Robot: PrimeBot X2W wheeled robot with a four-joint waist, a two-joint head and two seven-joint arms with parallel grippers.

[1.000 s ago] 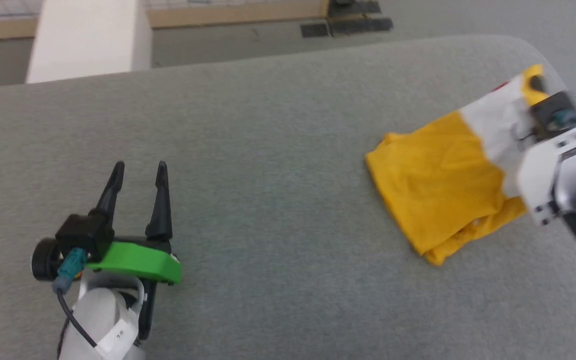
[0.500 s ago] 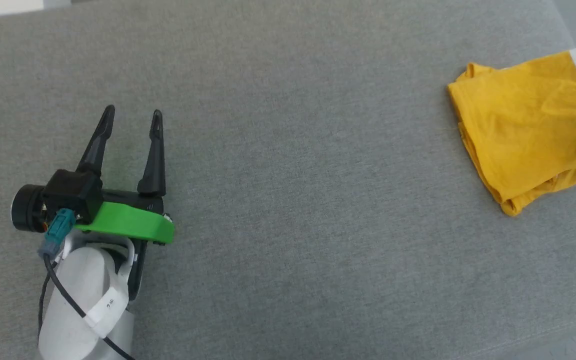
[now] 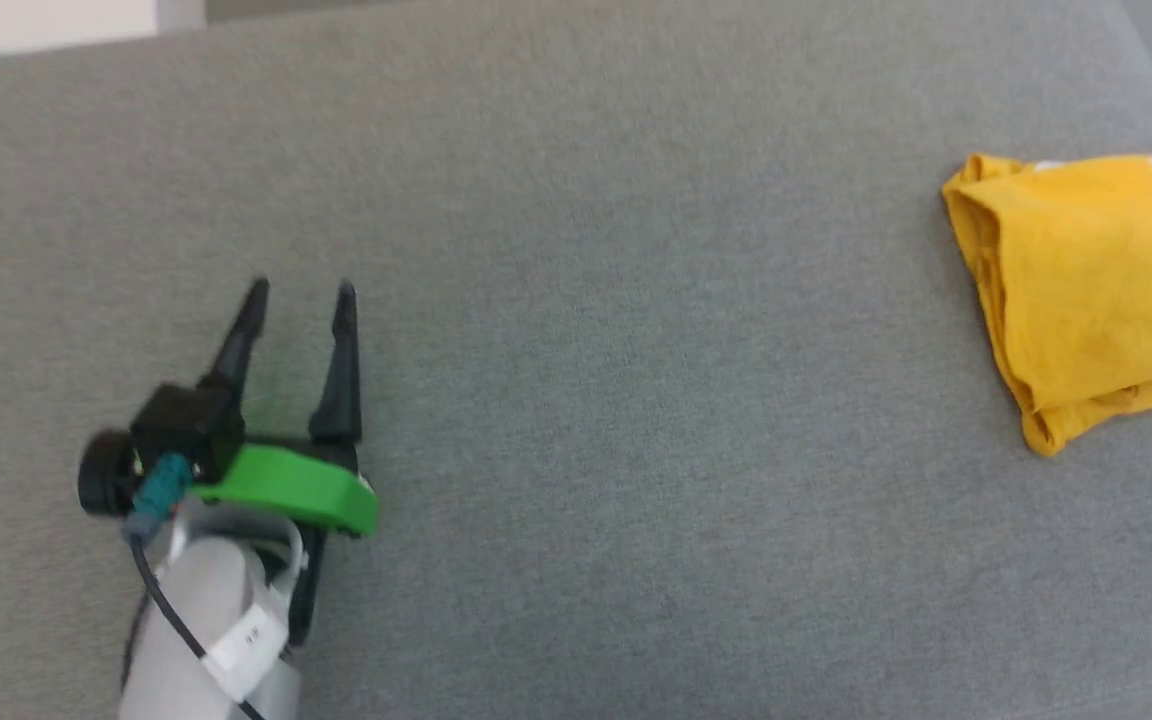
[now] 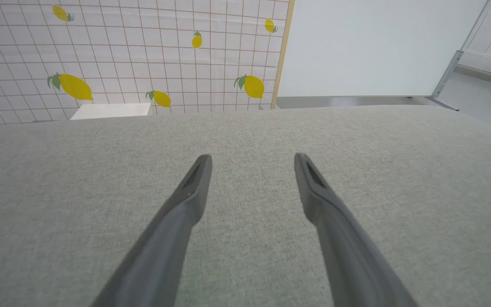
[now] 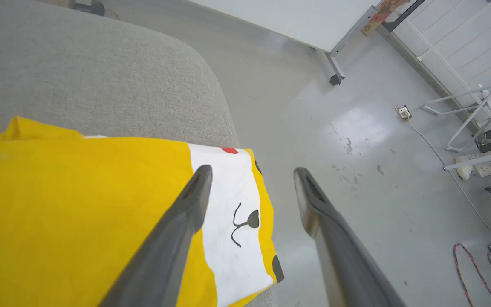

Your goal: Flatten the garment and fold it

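The T-shirt [image 3: 1086,290] lies folded at 3 o'clock on the grey tabletop [image 3: 576,300] — soft, light, floppy cotton, probably best pinched at a hem corner. The right gripper [image 5: 252,170] hovers over it, spread wide and empty; the left gripper [image 3: 300,292], at 8 o'clock, likewise.

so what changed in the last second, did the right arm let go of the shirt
Yes. The right gripper, shut on the garment at its printed end a second ago, has opened and let go; its fingers stand apart above that end. The left gripper stayed open over the grey cushion; the garment stayed folded. The head camera moved.
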